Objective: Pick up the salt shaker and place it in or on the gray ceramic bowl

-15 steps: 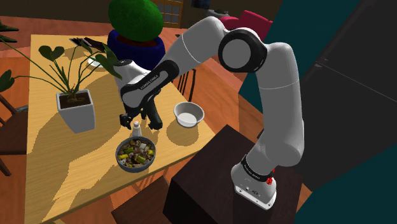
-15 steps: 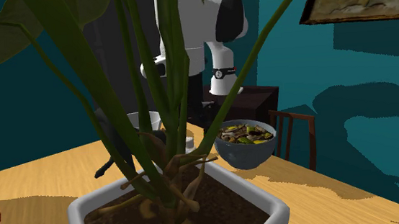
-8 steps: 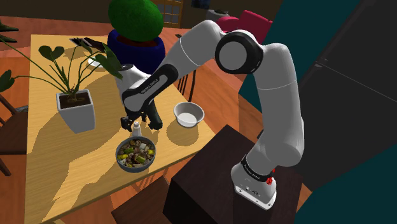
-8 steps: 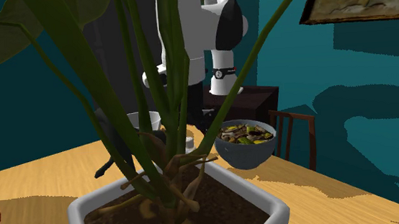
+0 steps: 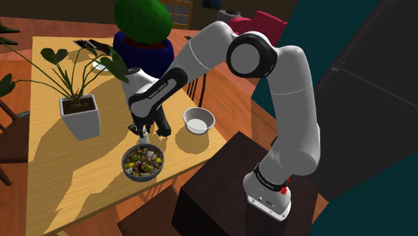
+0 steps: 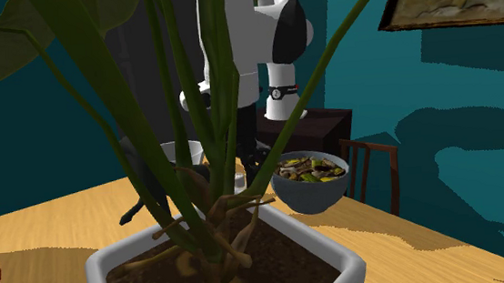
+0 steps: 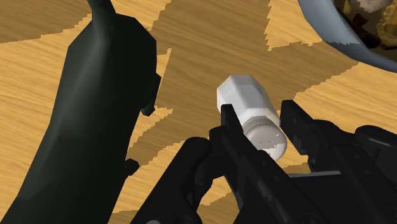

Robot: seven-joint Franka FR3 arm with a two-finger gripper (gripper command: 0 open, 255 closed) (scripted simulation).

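Note:
A small white salt shaker (image 7: 249,113) stands upright on the wooden table (image 5: 47,167). My black gripper (image 7: 259,110) is shut on it, one finger pressed against each side. In the shoulder view the gripper (image 5: 142,131) is low over the table with the shaker (image 5: 143,139) under it. An empty pale grey bowl (image 5: 199,121) sits towards the shoulder view's right of the gripper. A grey bowl filled with food (image 5: 126,166) stands just in front of the shaker, and its rim (image 7: 331,33) is close to the fingers.
A white square planter (image 5: 82,121) with a tall leafy plant stands at the shoulder view's left; its stems (image 6: 194,122) hide much of the second exterior view. A black curved object (image 7: 89,121) lies on the table beside the gripper. The dark stand (image 5: 221,188) meets the table's edge.
The gripper came down a little over the salt shaker, then its fingers closed from wide apart onto the shaker's sides. The bowls and the plant stayed still.

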